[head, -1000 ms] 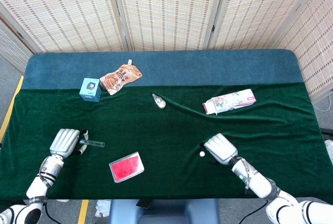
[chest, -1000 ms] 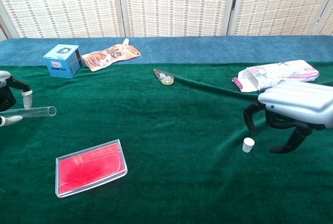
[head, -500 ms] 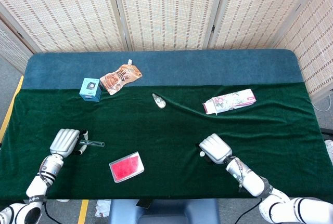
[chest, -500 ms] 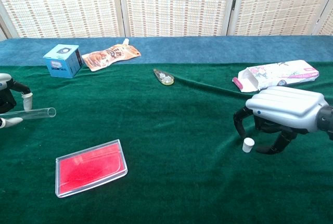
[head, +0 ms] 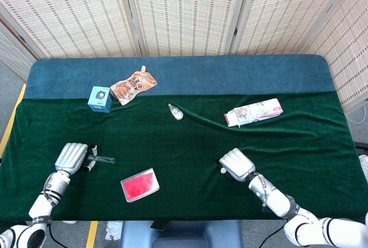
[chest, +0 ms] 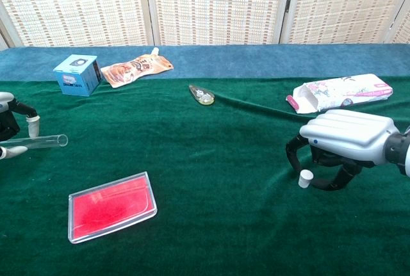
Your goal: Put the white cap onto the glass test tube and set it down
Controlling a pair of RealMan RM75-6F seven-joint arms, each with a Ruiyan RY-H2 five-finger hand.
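At the far left the left hand (head: 71, 156) grips the tube (chest: 45, 141), which sticks out level toward the middle of the bench (head: 190, 138), open mouth inward; that side looks the same as a second ago. A red case (chest: 112, 206) lies just in front of it, and further back sit a blue box (chest: 76, 74), a brown pouch (chest: 136, 68) and a small clear thing I can't name (chest: 202, 95).

The change is on the right. The right hand (chest: 346, 140) has slid in and dropped lower, so it now arches right over the cap (chest: 305, 178), which stands upright on the green cloth. Its fingers (chest: 293, 155) curl down on either side of the cap; from the chest view they seem not yet to touch it, so I'd call the hand empty and half curled, not yet pinching. My guess is the pick-up is about to happen and the capping itself is still ahead.

A flowered carton (chest: 341, 93) lies behind the right hand, well clear. Between cap and tube the cloth is open, apart from the red case near the tube, so little should block bringing them together. The cap is small and could tip or skid away under the fingers.
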